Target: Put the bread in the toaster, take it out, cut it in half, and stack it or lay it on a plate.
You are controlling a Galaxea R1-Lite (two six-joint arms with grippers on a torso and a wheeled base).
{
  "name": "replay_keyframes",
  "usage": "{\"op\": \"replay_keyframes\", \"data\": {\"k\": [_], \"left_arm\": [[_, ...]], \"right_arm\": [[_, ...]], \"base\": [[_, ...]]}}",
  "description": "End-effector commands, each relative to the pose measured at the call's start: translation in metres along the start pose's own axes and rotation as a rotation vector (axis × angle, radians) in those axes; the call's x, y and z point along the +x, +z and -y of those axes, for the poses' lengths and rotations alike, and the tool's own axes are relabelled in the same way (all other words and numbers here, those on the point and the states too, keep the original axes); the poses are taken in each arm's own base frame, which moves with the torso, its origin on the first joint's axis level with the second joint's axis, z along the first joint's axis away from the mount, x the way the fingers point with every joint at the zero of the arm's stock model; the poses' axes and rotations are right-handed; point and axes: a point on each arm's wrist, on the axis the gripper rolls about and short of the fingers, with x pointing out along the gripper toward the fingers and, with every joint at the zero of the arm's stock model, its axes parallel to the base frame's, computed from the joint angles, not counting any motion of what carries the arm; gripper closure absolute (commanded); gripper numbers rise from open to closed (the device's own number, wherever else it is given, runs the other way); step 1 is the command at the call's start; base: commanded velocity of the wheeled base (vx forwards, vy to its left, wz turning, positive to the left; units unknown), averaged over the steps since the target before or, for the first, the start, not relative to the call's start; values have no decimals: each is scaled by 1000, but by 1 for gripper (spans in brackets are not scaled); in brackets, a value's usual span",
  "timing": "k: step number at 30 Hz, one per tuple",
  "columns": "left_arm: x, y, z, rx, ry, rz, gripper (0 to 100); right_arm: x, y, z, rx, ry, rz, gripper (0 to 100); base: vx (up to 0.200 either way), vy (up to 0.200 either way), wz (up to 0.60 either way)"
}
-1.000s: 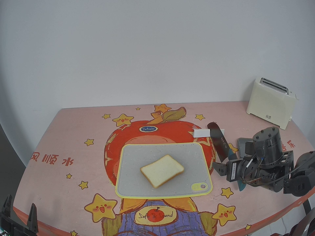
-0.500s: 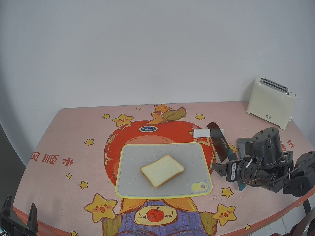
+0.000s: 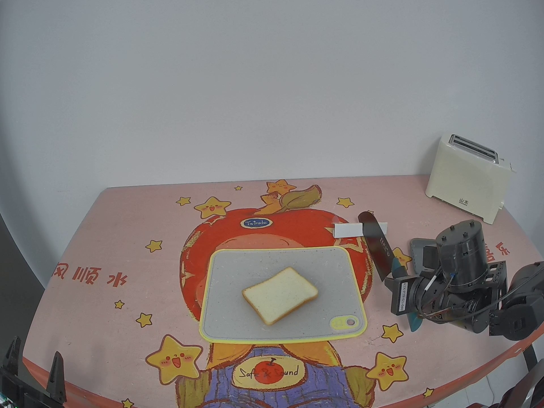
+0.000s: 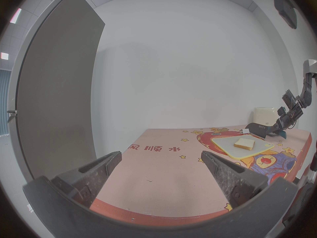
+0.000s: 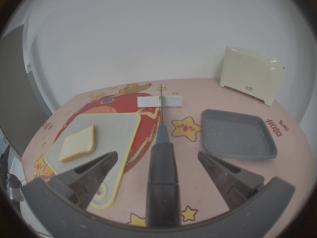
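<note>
Your right gripper [image 5: 157, 155] sits near the right edge of the pink surface with cartoon pictures [image 3: 141, 216]. Its two fingers [image 5: 94, 169] are mostly closed. The thick handle of the dark-bladed knife [image 3: 378, 245] lies in the gap between them. Both fingers grip it. The knife points toward the far edge. Its tip crosses the small white block [image 3: 347, 230], but you cannot tell if it rests on the block.

The slice of white bread with a tan crust [image 3: 280, 294] lies flat on the grey cutting board with a yellow rim [image 3: 238, 267]. The bread is in one piece. The board is in the middle of the surface, closer to the near edge. The knife is just beside the board's right side.

The cream toaster [image 3: 467, 179] stands at the far right corner, with its slots on top. The dark grey square tray [image 5: 237, 133] lies by the right edge, between the toaster and the right gripper, just beside the knife.

Your left gripper [image 4: 160, 156] is by the near left corner of the surface, well apart from the board. Its fingers are wide apart, and it holds nothing.
</note>
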Motion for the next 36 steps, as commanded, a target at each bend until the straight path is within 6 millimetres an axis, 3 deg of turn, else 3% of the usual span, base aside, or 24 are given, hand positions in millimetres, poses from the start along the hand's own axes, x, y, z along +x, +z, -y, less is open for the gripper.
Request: {"op": "replay_keyframes", "data": {"k": [1, 22, 36], "left_arm": [[0, -5, 0, 0, 0, -1, 0], [0, -5, 0, 0, 0, -1, 0], [0, -5, 0, 1, 0, -1, 0]], "right_arm": [[-1, 0, -1, -2, 3, 1, 100], [-15, 16, 0, 14, 8, 86, 100], [-74, 25, -3, -86, 162, 218, 100]], "base": [[0, 0, 0], [0, 0, 0], [0, 0, 0]]}}
